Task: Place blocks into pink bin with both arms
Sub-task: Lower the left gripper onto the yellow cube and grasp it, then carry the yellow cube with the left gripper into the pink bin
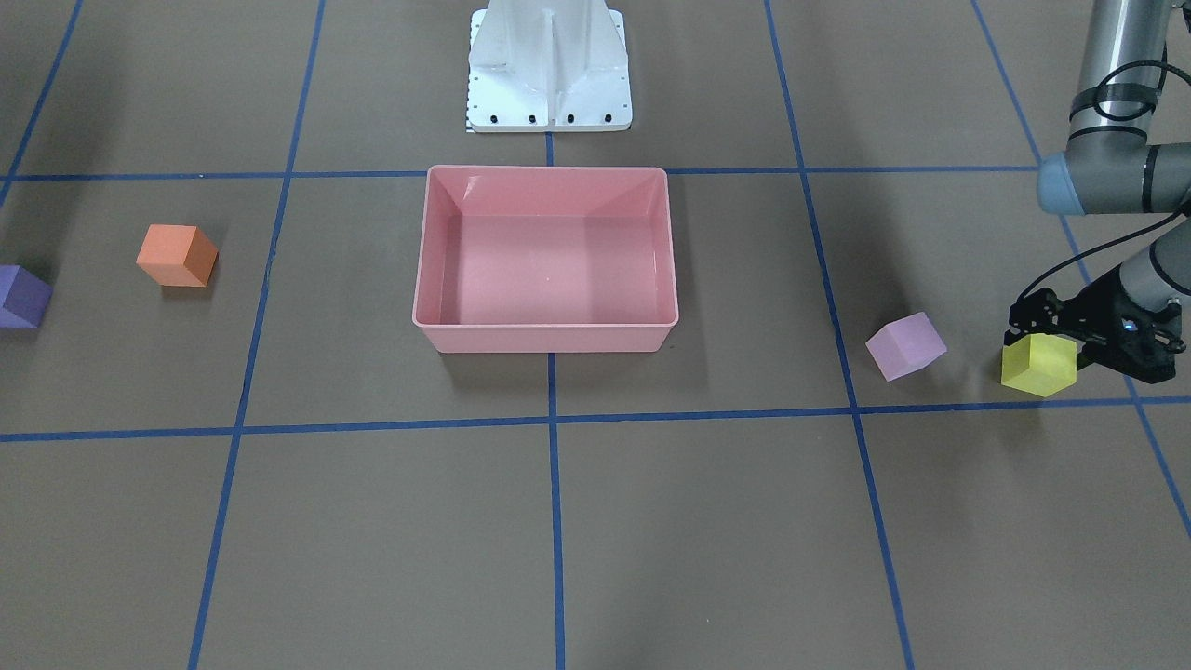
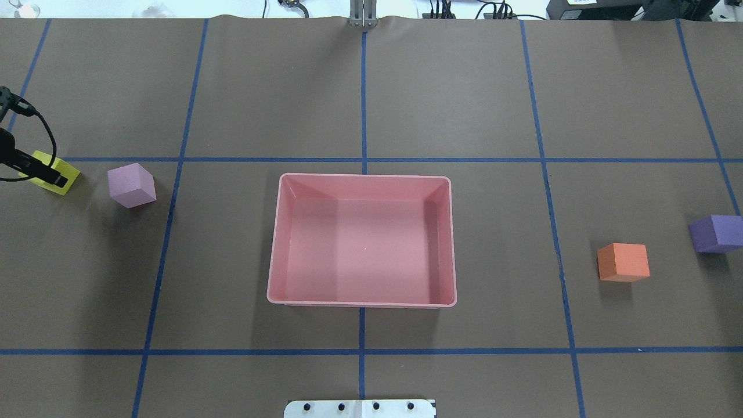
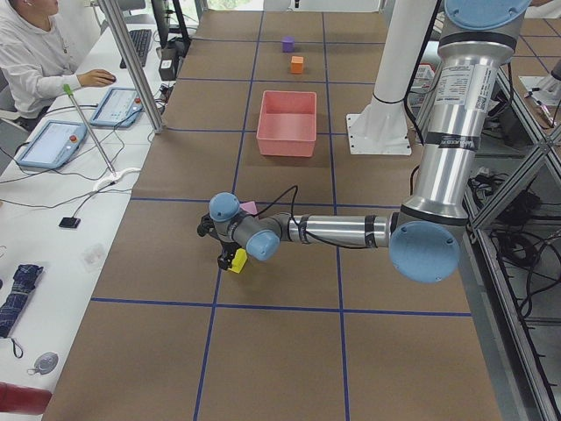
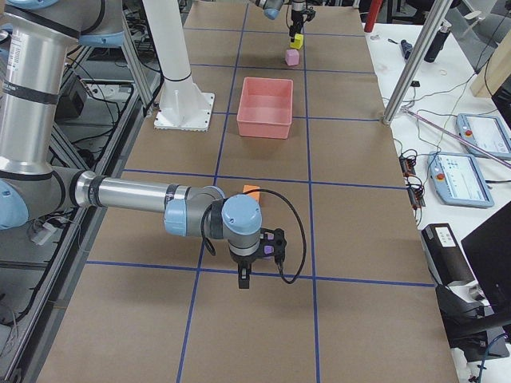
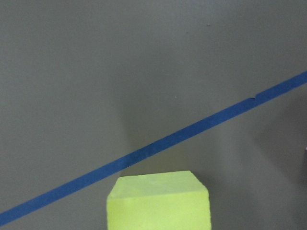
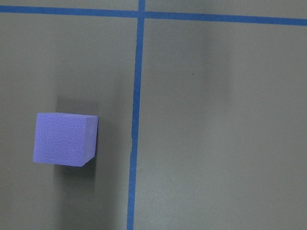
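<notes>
The pink bin point(image 1: 544, 337) stands empty at the table's middle point(image 2: 360, 302). My left gripper point(image 1: 1047, 346) is low at the table's left end, its jaws open over the yellow block point(image 1: 1039, 366), which fills the bottom of the left wrist view point(image 5: 158, 203). The pale lilac block point(image 2: 132, 185) lies just beside it, toward the bin. The orange block point(image 2: 623, 262) and the purple block point(image 2: 717, 233) lie at the right end. My right gripper point(image 4: 243, 279) hovers above the table near the purple block point(image 6: 64, 139); it is open.
The white base pedestal point(image 1: 549, 65) stands just behind the bin. Blue tape lines point(image 2: 363, 352) grid the brown table. An operator point(image 3: 35, 53) sits at a side bench with tablets point(image 3: 53, 140) beyond the table's far edge.
</notes>
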Tool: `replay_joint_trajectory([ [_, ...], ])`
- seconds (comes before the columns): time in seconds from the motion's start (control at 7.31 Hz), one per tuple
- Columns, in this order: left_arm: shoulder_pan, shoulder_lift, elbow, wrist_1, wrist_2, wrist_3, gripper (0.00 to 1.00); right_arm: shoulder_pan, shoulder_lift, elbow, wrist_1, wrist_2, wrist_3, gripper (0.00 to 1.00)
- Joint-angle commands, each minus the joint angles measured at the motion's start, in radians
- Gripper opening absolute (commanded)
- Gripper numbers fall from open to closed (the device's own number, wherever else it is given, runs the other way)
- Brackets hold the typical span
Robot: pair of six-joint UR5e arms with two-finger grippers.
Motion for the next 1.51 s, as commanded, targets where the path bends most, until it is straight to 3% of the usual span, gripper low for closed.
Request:
replay_joint_trajectory([
  [0.0, 0.008, -0.014, 0.063, -0.056, 0.001, -0.006, 1.00, 0.000, 0.000, 0.000, 0.000, 0.000, 0.000, 1.00],
  [0.14, 0.008, -0.022, 0.060, -0.057, -0.001, -0.007, 0.96, 0.000, 0.000, 0.000, 0.000, 0.000, 0.000, 1.00],
  [0.27, 0.008, -0.024, 0.046, -0.068, -0.001, -0.006, 0.50, 0.000, 0.000, 0.000, 0.000, -0.001, -0.001, 1.00],
  [0.41, 0.008, -0.025, 0.044, -0.105, -0.001, -0.010, 0.15, 0.000, 0.000, 0.000, 0.000, -0.001, 0.000, 1.00],
  [0.55, 0.008, -0.024, 0.018, -0.103, -0.004, -0.012, 0.00, 0.000, 0.002, 0.001, 0.002, 0.000, 0.000, 1.00],
  [0.82, 0.007, -0.022, -0.095, -0.074, -0.012, -0.114, 0.00, 0.000, 0.005, 0.017, 0.017, 0.005, -0.003, 1.00],
  [1.09, 0.008, -0.024, -0.292, 0.052, -0.041, -0.305, 0.00, 0.000, 0.002, 0.017, 0.060, 0.032, 0.003, 1.00],
  [1.37, 0.141, -0.045, -0.464, 0.068, -0.027, -0.645, 0.06, -0.001, 0.003, 0.017, 0.063, 0.119, 0.011, 1.00],
])
